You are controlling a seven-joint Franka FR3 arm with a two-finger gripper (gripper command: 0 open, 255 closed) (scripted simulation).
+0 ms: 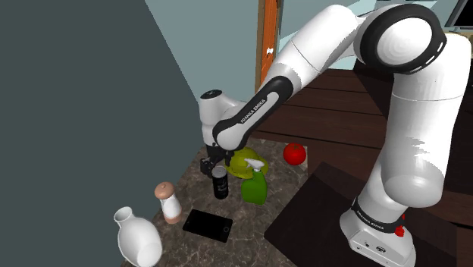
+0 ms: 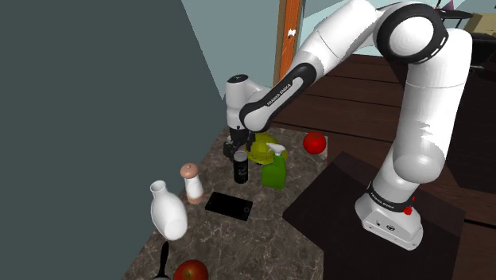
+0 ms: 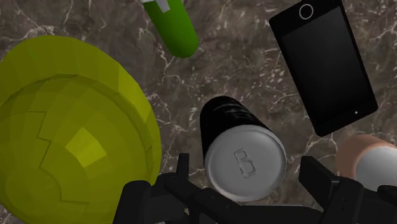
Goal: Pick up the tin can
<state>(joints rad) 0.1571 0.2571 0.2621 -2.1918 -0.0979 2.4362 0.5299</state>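
**Pincer (image 1: pixel 216 161) spread over the tin can (image 1: pixel 220 183)**

Pincer fingers stood apart on either side of the can's grey top, and the wrist view showed a gap at each finger. A dark marbled table (image 1: pixel 246 216) carried everything, and the white arm (image 1: pixel 318 53) reached down to it from the stand. A white vase (image 1: pixel 139 237) stood at the table's near end in the shoulder view, well apart from the can. A yellow-green bowl-like thing (image 1: pixel 244 161) lay just beside the can. A green spray bottle (image 1: pixel 255 186) stood on the can's other side, towards the shoulder view's right. A black phone (image 1: pixel 207 225) lay flat near the can. A red round fruit (image 1: pixel 295 154) sat beyond the bottle. A small shaker (image 1: pixel 168 201) with a brownish top stood between vase and can. The black can stood upright under the pincer.
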